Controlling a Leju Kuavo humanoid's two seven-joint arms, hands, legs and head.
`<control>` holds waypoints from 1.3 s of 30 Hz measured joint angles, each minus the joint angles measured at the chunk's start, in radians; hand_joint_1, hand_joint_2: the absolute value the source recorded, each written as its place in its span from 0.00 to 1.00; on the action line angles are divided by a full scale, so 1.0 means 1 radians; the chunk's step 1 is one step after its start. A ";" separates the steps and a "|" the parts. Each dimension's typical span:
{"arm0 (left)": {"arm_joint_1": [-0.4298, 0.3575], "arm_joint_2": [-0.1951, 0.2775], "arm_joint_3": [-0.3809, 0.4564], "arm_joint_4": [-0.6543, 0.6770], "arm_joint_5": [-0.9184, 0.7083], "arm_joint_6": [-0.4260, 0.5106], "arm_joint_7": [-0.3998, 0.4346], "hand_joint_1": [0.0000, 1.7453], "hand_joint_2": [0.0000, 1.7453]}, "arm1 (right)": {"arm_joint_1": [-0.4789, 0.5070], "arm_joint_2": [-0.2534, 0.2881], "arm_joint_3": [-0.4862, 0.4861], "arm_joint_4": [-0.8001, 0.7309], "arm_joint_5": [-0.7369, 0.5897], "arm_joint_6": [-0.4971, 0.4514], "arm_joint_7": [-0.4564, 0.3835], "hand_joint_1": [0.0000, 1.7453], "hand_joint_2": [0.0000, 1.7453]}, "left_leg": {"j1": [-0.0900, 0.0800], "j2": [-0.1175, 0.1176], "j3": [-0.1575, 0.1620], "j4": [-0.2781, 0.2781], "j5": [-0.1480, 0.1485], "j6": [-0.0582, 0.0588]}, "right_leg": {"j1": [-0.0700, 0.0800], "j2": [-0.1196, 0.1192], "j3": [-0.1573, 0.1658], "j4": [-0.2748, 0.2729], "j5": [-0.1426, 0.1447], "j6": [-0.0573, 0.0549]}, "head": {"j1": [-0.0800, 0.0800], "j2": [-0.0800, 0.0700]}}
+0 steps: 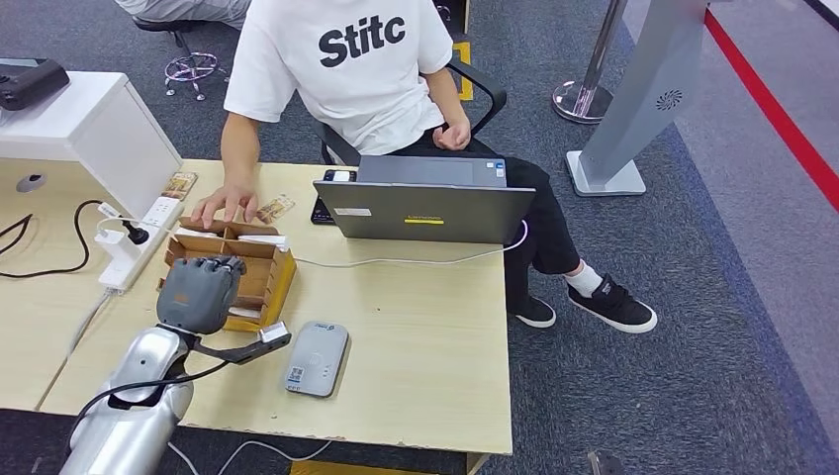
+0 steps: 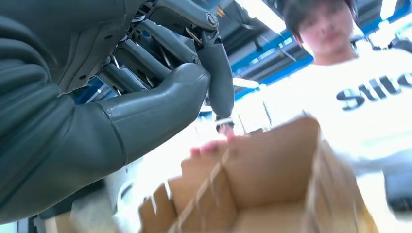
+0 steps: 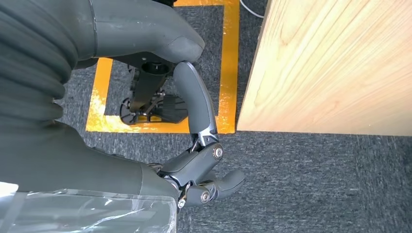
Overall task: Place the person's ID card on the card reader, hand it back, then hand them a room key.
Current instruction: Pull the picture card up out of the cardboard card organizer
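My left hand (image 1: 198,292) hovers over the near end of a divided cardboard box (image 1: 281,282), fingers pointing down towards it. In the left wrist view the left hand (image 2: 160,92) has thumb and index finger together and holds nothing, with the box (image 2: 272,174) just below it. White cards (image 1: 260,238) stand in the box's far compartment. A grey card reader (image 1: 319,358) lies flat to the right of my forearm. A seated person's hand (image 1: 226,205) rests on the far edge of the box, beside a patterned card (image 1: 275,209). My right hand (image 3: 194,145) hangs beside the table, holding nothing.
An open grey laptop (image 1: 425,210) with a white cable stands in front of the person. A white power strip (image 1: 134,242) and another patterned card (image 1: 180,185) lie left of the box. The wooden table side (image 3: 335,63) is close to my right hand.
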 joint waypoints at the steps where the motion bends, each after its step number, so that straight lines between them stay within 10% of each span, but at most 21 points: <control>1: -0.007 -0.004 0.004 -0.015 -0.001 -0.004 0.000 1.00 1.00 | 0.000 0.000 0.000 0.000 0.000 0.000 0.001 0.00 1.00 | 0.000 0.000 0.000 0.000 0.000 0.000 | 0.000 0.000 0.000 0.000 0.000 0.000 | 0.000 0.000; 9: -0.065 -0.024 0.032 -0.100 0.004 -0.039 0.000 1.00 1.00 | -0.001 0.000 0.004 0.000 0.002 -0.002 0.007 0.00 1.00 | 0.000 0.000 0.000 0.000 0.001 0.000 | 0.000 0.000 0.000 0.000 0.001 0.000 | 0.000 0.000; 13: -0.079 -0.030 0.039 -0.118 0.018 -0.060 -0.007 0.06 1.00 | -0.002 0.000 0.008 0.000 0.002 -0.002 0.007 0.00 1.00 | 0.000 0.000 0.000 0.000 0.001 0.000 | 0.000 0.000 0.000 0.000 0.001 0.000 | 0.000 0.000; 14: -0.081 -0.030 0.040 -0.121 0.031 -0.080 -0.020 0.00 1.00 | -0.002 0.000 0.009 0.000 0.002 -0.002 0.007 0.00 1.00 | 0.000 0.000 0.000 0.000 0.001 0.000 | 0.000 0.000 0.000 0.000 0.001 0.000 | 0.000 0.000; 23: -0.021 0.029 0.005 -0.097 0.166 -0.202 -0.153 0.00 1.00 | 0.002 0.000 0.009 0.000 -0.016 -0.002 -0.008 0.00 1.00 | 0.000 0.001 0.000 0.000 0.001 0.000 | 0.000 0.001 0.000 0.000 0.000 0.000 | 0.000 0.000; 39: 0.037 0.132 -0.082 -0.089 0.185 -0.256 -0.127 0.00 1.00 | 0.008 0.000 0.009 0.000 -0.019 -0.006 -0.008 0.00 1.00 | 0.000 0.001 0.000 0.000 0.001 0.000 | 0.000 0.001 0.000 0.000 0.000 0.000 | 0.000 0.000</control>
